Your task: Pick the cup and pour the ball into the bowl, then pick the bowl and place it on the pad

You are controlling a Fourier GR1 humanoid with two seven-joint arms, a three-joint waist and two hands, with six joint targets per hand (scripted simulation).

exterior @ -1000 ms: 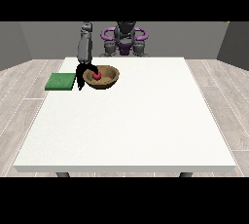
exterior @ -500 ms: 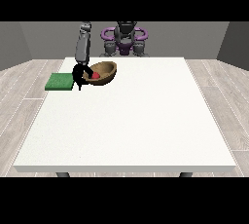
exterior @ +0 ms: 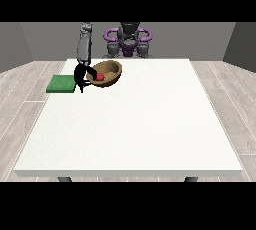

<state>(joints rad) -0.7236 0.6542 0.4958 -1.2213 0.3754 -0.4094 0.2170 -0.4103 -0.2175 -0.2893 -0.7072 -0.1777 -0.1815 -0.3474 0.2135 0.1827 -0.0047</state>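
one hand (exterior: 81, 75) at the view's left gripping tilted bowl (exterior: 107, 73), red ball (exterior: 100, 76) inside, green pad (exterior: 61, 84) beside

One camera stands across the bench (exterior: 130, 124), raised, facing the robot (exterior: 128, 39) far off at 12 o'clock.

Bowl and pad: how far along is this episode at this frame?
Pouring looks done: the red ball sits inside the bowl. In hand: the hand at the view's left holds the bowl by its rim, tilted and raised off the table. Left: setting it on the green pad beside it. No cup is visible.
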